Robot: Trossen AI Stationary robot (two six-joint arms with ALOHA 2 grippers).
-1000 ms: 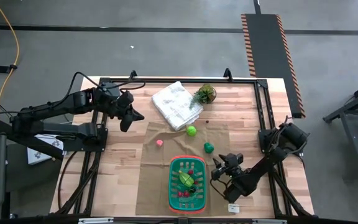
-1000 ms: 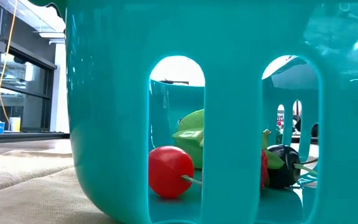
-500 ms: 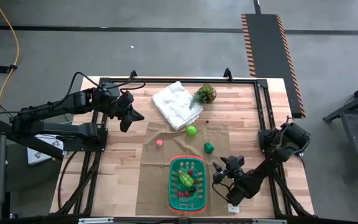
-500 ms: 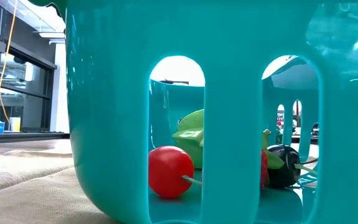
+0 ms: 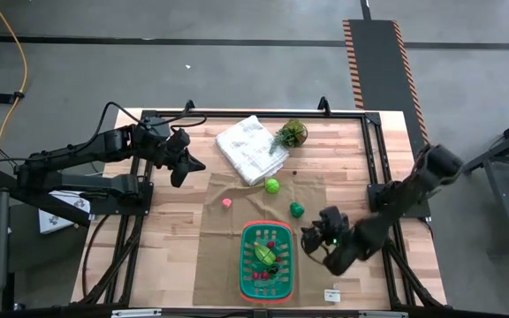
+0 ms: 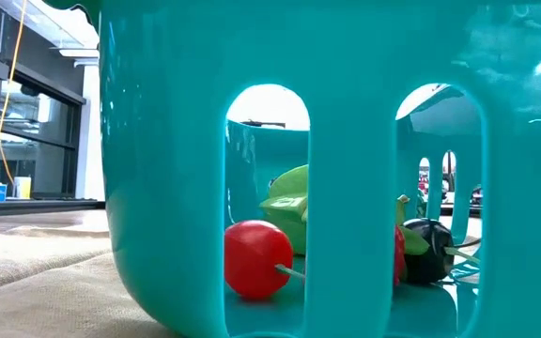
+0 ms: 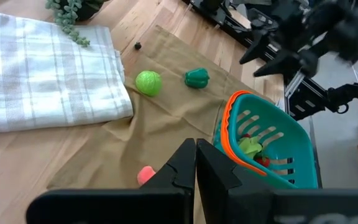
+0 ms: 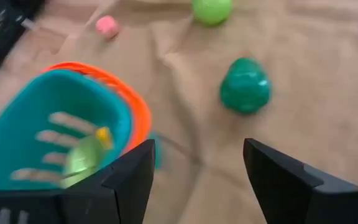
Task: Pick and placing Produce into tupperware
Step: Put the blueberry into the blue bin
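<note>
Right claw (image 8: 194,177) open, empty, just beside green basket (image 5: 246,261); dark green pepper (image 8: 245,85) ahead. Left claw (image 7: 195,163) closed, empty.

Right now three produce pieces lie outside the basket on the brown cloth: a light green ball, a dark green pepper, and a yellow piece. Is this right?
Not quite. The third piece is pink, not yellow, as the high view shows. The light green ball and dark green pepper do lie on the brown cloth outside the basket.
</note>
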